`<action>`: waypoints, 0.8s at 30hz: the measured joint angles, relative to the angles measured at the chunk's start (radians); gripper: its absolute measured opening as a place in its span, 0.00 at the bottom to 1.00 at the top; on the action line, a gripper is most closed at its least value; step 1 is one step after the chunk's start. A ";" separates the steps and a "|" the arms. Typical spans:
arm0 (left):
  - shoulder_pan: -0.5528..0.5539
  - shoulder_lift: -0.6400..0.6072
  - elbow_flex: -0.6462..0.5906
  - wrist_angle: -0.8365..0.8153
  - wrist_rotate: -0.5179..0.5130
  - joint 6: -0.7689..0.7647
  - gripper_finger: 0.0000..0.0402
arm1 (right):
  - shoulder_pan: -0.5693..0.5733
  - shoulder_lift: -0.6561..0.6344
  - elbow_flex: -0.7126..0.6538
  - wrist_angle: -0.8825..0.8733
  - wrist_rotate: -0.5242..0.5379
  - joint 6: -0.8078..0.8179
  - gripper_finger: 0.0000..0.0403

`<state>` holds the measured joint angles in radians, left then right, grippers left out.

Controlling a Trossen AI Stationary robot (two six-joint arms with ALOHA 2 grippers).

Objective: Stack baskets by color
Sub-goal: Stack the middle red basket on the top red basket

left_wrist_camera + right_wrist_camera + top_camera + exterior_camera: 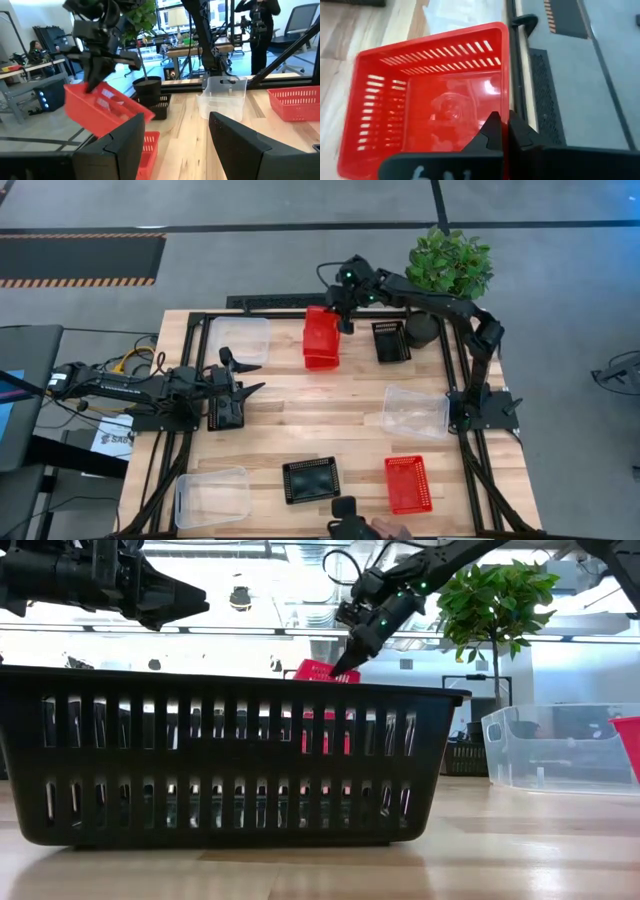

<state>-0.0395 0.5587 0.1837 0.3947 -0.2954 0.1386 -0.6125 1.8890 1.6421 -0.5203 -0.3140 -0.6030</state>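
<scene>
My right gripper (345, 315) is at the far middle of the table, shut on a red mesh basket (320, 328). The basket hangs tilted just above a second red basket (148, 146), which rests on its base on the table. My left gripper (258, 376) waits open and level at the table's left, above a black basket (228, 412). Another red basket (408, 483) and a black basket (311, 479) sit near the front edge. A third black basket (390, 340) stands at the far right. My right gripper pinches the rim of the red basket's wall (509, 112), the one toward the table's far edge. One finger (490, 131) is inside the basket and the other outside. The fingers slant down from the far right. The basket is lifted clear and tilted.
Clear baskets sit at the far left (240, 338), the near left (212, 498) and the right (415, 410). A potted green plant (450, 265) stands at the far right corner. A dark device (345, 515) sits at the near edge.
</scene>
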 joint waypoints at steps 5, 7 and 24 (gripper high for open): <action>0.000 0.000 0.000 0.000 0.002 -0.003 0.53 | 0.005 0.015 0.003 0.001 -0.014 -0.007 0.01; 0.000 0.000 0.000 -0.001 0.003 -0.004 0.53 | -0.001 0.021 -0.001 -0.037 -0.028 -0.005 0.01; 0.001 0.000 0.000 -0.021 0.002 -0.011 0.53 | -0.003 0.049 0.000 -0.030 -0.031 -0.027 0.01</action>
<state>-0.0387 0.5583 0.1837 0.3734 -0.2935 0.1272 -0.6155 1.9385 1.6421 -0.5499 -0.3450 -0.6296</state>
